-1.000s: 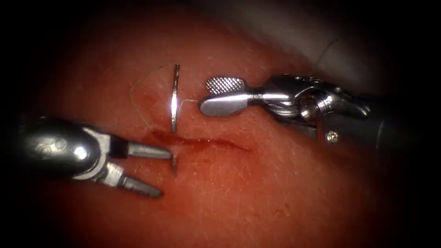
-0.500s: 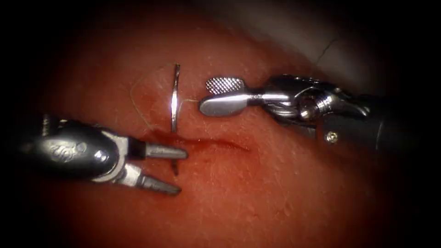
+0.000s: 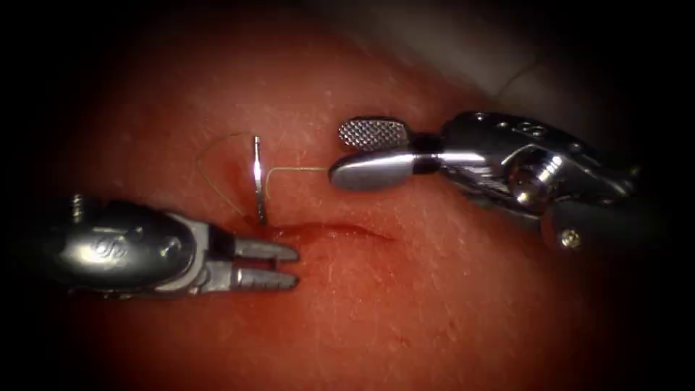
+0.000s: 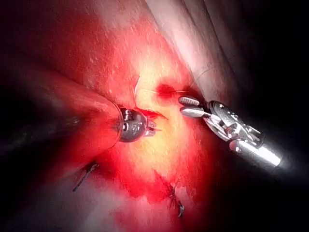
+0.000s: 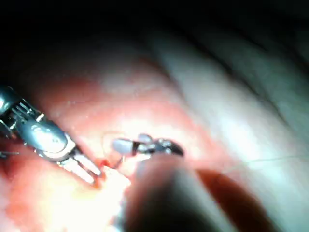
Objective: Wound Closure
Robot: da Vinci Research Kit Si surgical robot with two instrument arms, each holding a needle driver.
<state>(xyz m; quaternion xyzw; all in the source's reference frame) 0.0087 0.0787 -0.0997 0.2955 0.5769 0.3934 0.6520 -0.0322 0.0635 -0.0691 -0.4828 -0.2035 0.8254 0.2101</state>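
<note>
Endoscope view, centre frame. The curved needle (image 3: 257, 179) stands in the tissue (image 3: 405, 304) at the left end of the cut (image 3: 329, 230), its tail upright above the cut. The left tool (image 3: 288, 265), jaws nearly together just below the cut, appears to pinch the emerging tip. The right tool (image 3: 365, 152), jaws spread, holds nothing beside the thread (image 3: 289, 171). Risk, judged: a shallow tip grip may slip, tearing the wound edge.

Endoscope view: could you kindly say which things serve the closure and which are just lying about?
In use: needle, in the tissue at the left end of the cut; thread; left tool there, grip unclear; right tool, fingers open, empty.
Lying about: red fluid.
</note>
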